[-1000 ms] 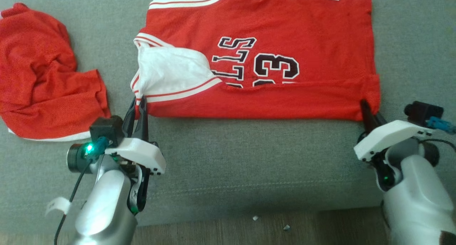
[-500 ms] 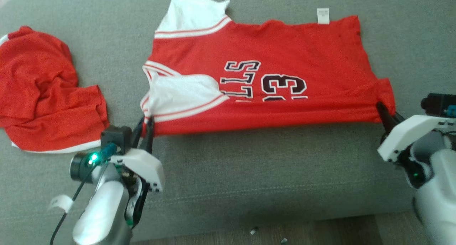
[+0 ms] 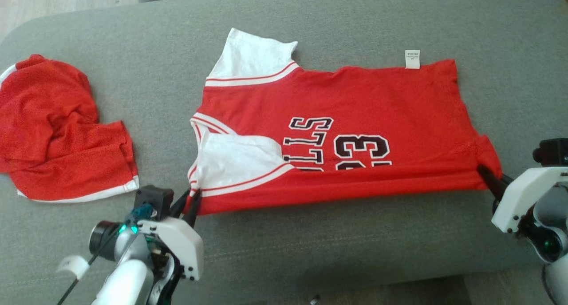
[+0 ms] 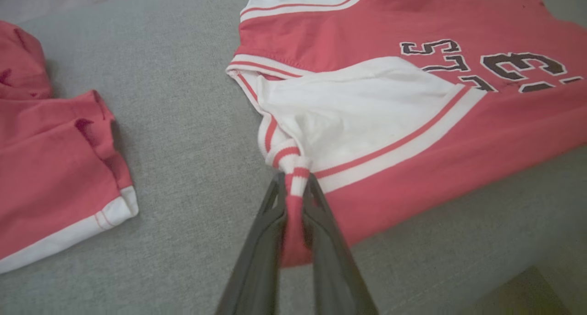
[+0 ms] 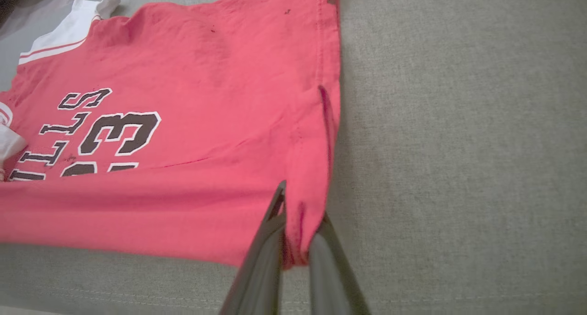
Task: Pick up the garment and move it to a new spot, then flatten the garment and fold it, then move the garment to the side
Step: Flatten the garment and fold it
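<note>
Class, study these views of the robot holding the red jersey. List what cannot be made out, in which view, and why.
1. Print on the white tag: too small in the head view; cut by the top edge in the right wrist view.
2. Lower lettering on the jersey: head view, covered by its folded-up near edge.
3. Second red garment: head view, crumpled and cut by the left edge.

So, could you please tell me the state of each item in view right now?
Red jersey: spread out, near edge folded over.
Left end effector: shut on jersey's striped trim.
Right end effector: shut on jersey's hem corner.
Second red garment: crumpled, untouched, at left.
</note>
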Controlling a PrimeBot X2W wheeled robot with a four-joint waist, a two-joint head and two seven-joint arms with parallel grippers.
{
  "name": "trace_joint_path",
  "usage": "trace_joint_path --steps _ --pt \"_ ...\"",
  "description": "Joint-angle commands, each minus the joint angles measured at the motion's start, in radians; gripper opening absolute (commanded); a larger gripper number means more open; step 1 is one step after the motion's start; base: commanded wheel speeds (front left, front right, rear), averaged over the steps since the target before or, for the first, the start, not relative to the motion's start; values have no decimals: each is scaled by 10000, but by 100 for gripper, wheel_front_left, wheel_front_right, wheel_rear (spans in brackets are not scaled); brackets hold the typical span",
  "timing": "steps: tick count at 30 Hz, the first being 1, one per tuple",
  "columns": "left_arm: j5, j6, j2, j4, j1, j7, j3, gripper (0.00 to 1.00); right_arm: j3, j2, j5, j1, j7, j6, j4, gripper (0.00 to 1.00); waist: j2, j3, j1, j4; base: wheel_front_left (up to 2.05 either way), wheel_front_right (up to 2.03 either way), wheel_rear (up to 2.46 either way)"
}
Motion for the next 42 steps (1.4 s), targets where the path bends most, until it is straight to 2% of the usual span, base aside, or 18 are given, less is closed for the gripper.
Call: trace_joint_path --steps 1,2,3,4,5,6,12,17,22,27,33,36,42 --pt "-52 76 354 -450 -260 72 402 0 -92 -461 32 12 19 27 -391 0 -1 13 0 -25 0 0 0" --pt "-59 104 362 -548 -214 142 386 0 -147 -445 20 45 19 27 -458 30 -1 21 0 -39 0 0 0" --pt "-66 136 371 -633 -176 201 379 4 -182 -415 -7 90 24 27 -517 87 -1 24 0 -53 0 0 0" --pt "-71 170 379 -706 -142 254 374 44 -202 -389 -24 135 52 27 -571 100 -1 22 0 -65 0 0 0" --pt "-83 215 384 -776 -109 291 385 87 -251 -363 -38 166 38 27 -635 100 -1 23 0 -81 0 0 0" --pt "-86 265 390 -848 -84 307 399 100 -337 -339 -64 188 -38 27 -704 100 -1 25 0 -97 0 0 0" --pt "-190 562 477 -1238 -10 236 663 100 -902 -196 -575 194 -791 27 -1150 100 -1 -26 0 -176 0 0 0" --pt "-551 786 154 -1848 -272 -974 1237 100 -1176 230 -898 211 -2043 27 -1913 100 -1 9 0 -204 0 0 0" --pt "-1148 750 -433 -2033 -566 -2426 1754 100 -1469 996 -1149 284 -3197 27 -2661 100 -1 127 0 -344 0 0 0" --pt "-1160 605 -514 -1769 -1108 -2934 1844 100 -1517 1864 -1963 223 -4275 27 -3298 100 -1 569 0 -642 0 0 0" --pt "-694 427 -48 -904 -2329 -2676 1646 100 -1849 3014 -2615 -11 -5520 27 -3557 100 -1 1500 0 -1214 0 0 0" --pt "-529 349 106 -669 -2861 -2536 1564 100 -1753 3210 -2853 -147 -5805 27 -3523 100 -1 1751 0 -1416 0 0 0" --pt "-86 99 838 146 -4455 -1733 1449 100 -1278 3666 -3189 -801 -6305 27 -3298 100 -1 2417 0 -2216 0 0 0"
